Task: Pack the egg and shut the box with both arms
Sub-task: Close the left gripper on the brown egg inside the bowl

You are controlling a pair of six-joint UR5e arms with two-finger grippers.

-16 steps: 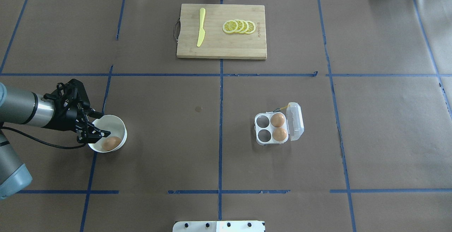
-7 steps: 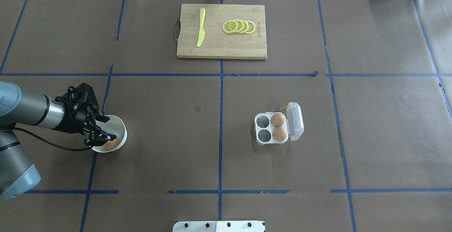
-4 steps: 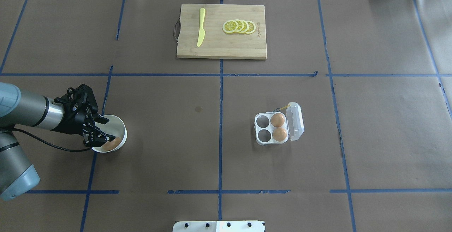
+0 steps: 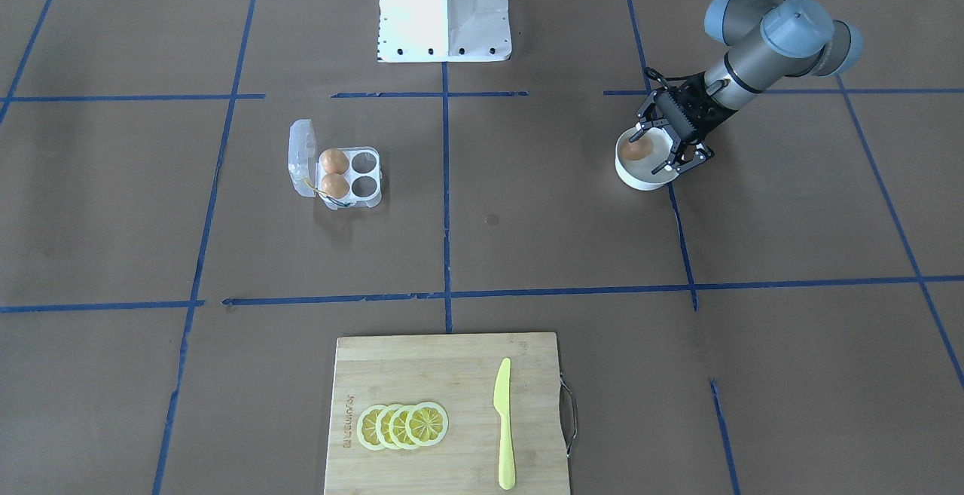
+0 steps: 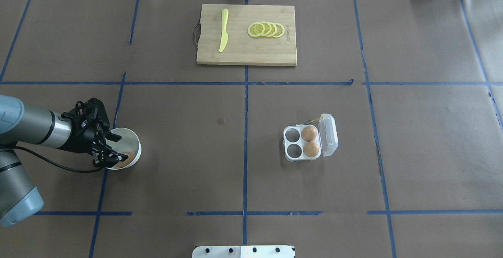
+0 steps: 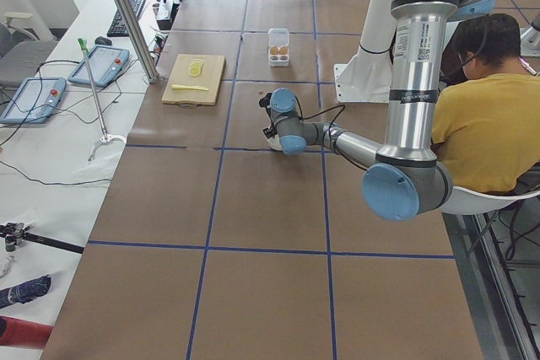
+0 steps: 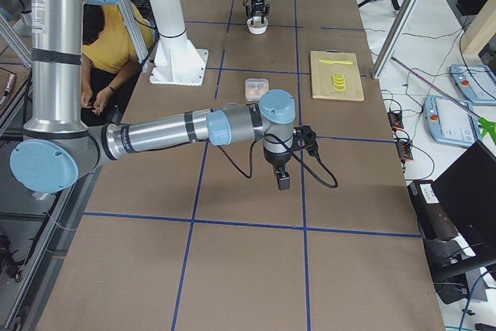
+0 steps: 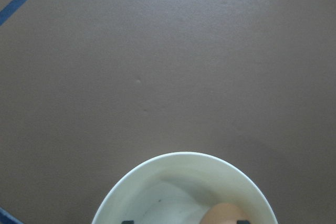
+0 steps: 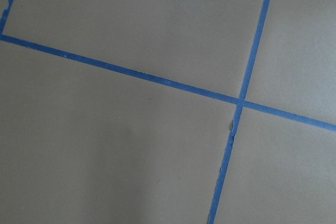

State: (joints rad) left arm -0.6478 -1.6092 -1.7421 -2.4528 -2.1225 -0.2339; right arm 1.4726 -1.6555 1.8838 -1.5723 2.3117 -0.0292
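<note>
A tan-brown egg (image 5: 125, 158) lies in a white bowl (image 5: 133, 144) at the table's left; it also shows in the front-facing view (image 4: 636, 150) and the left wrist view (image 8: 226, 214). My left gripper (image 5: 114, 156) is open, with its fingertips down in the bowl, one over the egg and the other off to one side of it. The clear egg box (image 5: 292, 143) stands right of centre with its lid (image 5: 328, 134) open. It holds two eggs (image 5: 309, 133) in the cells nearest the lid; the other two cells are empty. My right gripper (image 7: 284, 182) shows only in the exterior right view, above bare table; it is open.
A wooden cutting board (image 5: 246, 55) at the far middle carries a yellow knife (image 5: 224, 30) and lemon slices (image 5: 266, 29). The robot's white base (image 4: 444, 5) is at the near edge. A seated person (image 6: 485, 107) is beside the base.
My left gripper has moved from over the bowl's left rim down into the bowl, and its fingers now partly cover the egg. The box and its eggs have not moved.
</note>
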